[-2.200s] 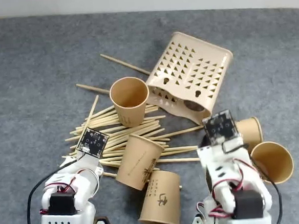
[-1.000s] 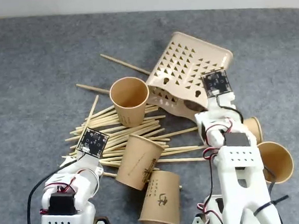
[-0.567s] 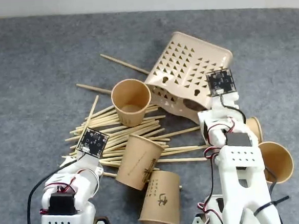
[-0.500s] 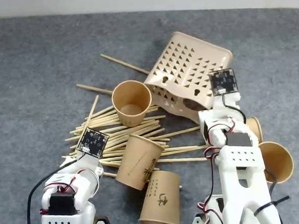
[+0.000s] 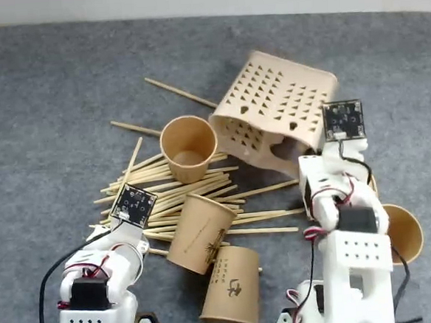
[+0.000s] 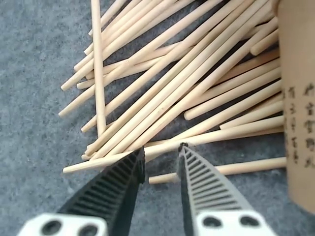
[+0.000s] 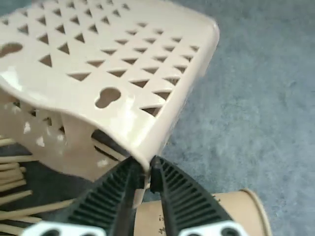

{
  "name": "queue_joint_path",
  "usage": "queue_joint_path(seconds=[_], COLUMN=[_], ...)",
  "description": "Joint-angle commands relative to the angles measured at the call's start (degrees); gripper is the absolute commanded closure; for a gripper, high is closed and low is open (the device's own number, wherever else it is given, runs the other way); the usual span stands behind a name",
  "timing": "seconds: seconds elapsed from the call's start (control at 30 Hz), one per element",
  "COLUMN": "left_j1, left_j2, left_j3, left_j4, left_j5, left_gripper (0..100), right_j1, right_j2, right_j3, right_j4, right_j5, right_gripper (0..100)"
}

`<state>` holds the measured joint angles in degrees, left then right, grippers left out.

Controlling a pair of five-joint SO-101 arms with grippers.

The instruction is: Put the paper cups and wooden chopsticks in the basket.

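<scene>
Right pincer (image 7: 143, 173) clamped on rim of perforated basket (image 7: 123, 59); basket lay tipped on side on grey desk (image 5: 47, 84). Left pincer (image 6: 160, 157) slightly parted, empty, low over heap of wooden chopsticks (image 6: 187, 88). Paper cups (image 5: 200, 231) all lay outside basket; upright cup (image 5: 189, 145) stood beside its mouth. Chopsticks were strewn on desk. Judged: sorting barely begun, nearly everything left.

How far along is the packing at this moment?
Done: nothing clearly; cups and chopsticks lie outside the tipped basket. In hand: right gripper shut on the basket's rim. To do: all cups and chopsticks; left gripper hangs open over the chopsticks.
</scene>
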<state>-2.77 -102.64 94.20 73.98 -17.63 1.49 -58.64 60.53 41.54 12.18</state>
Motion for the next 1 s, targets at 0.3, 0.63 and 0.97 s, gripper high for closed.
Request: queue_joint_path(seconds=[0.3,0.63,0.97], left_j1=[-1.2,-4.5,-4.5], left_j2=[0.7,0.7,0.7], left_j3=[-0.5,-0.4,-0.4], left_j4=[-0.2,-1.8,-1.8], left_j5=[-0.4,-0.4,-0.4], left_gripper=[88,88,87], right_j1=[-0.9,6.1,10.8], right_j2=[-2.7,12.3,31.1], right_j3=[-17.1,-35.2,-50.2], right_j4=[5.1,11.9,18.2], right_j5=[-0.5,-0.9,-1.0], right_gripper=[99.2,99.2,99.2])
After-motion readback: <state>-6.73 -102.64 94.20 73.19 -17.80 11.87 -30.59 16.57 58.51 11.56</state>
